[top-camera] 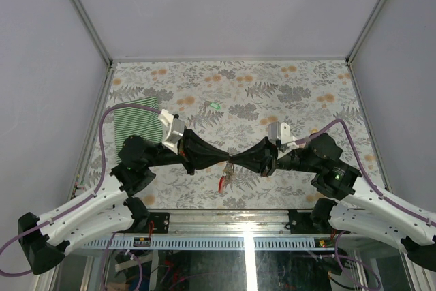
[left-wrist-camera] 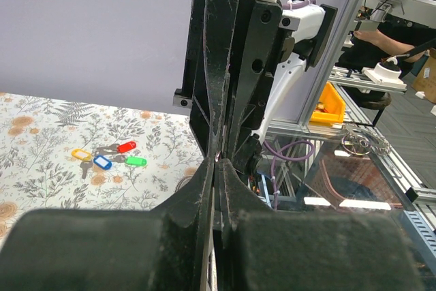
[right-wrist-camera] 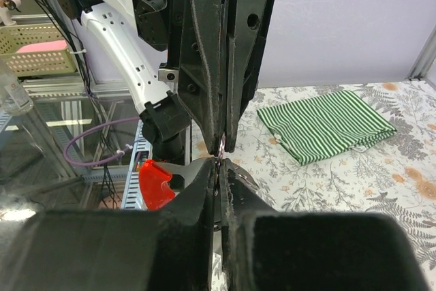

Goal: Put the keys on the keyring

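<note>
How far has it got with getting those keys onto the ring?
Done: the keyring is up off the table. In hand: the left gripper and right gripper meet tip to tip, both shut on it, its red loop dangling beneath. Left: the keys with yellow, blue, red and green heads lie loose on the table, so threading those remains.

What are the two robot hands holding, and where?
The left gripper and right gripper both pinch the keyring by its thin metal ring; the red loop dangles.
</note>
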Available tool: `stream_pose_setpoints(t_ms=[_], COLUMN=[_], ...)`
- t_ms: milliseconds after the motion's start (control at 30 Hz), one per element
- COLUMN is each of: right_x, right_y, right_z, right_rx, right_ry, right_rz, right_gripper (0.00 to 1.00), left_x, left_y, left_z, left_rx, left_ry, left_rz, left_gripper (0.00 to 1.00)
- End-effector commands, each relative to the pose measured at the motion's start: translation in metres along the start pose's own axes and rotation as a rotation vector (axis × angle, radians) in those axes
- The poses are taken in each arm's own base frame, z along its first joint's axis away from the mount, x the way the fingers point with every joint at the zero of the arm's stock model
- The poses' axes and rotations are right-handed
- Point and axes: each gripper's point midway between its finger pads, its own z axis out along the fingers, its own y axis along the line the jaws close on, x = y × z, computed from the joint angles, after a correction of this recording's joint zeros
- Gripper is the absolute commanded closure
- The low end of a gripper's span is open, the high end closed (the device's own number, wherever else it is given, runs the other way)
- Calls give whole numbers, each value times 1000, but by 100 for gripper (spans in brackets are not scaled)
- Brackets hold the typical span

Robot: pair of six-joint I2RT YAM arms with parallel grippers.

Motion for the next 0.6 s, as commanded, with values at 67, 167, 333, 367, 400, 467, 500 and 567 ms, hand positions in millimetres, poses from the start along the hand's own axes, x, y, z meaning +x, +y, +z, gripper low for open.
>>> stream_pose_setpoints(t_ms=[67, 167, 333, 367, 400, 467, 500, 567], right_x=[-30, -30, -20, -19, -16, -11, -7, -2], right_y=[7, 3, -2, -2, -3, -6, -7, -8], right_z=[1, -2, -10, -11, -12, -14, -15, -17], right_rx=[-29, -7, 30, 36, 41, 55, 61, 68], right_ry=[-44, 3, 123, 141, 162, 209, 236, 282], right_rz=[-38, -44, -38, -37, -32, -24, -15, -6], right_gripper=[100, 100, 100, 100, 100, 100, 100, 100], left_x=[-30, -29, -26, -26, -25, -24, -24, -24], left_y=[-6, -5, 0, 1, 2, 4, 4, 6], left_z=[3, 3, 1, 0, 0, -1, -1, -1], left_rx=[8, -3, -34, -39, -47, -56, -61, -69], left_ry=[-73, -72, -63, -63, -59, -57, -56, -49], left_rz=[66, 64, 61, 62, 60, 60, 59, 55], left_gripper=[100, 99, 85, 83, 81, 78, 77, 76])
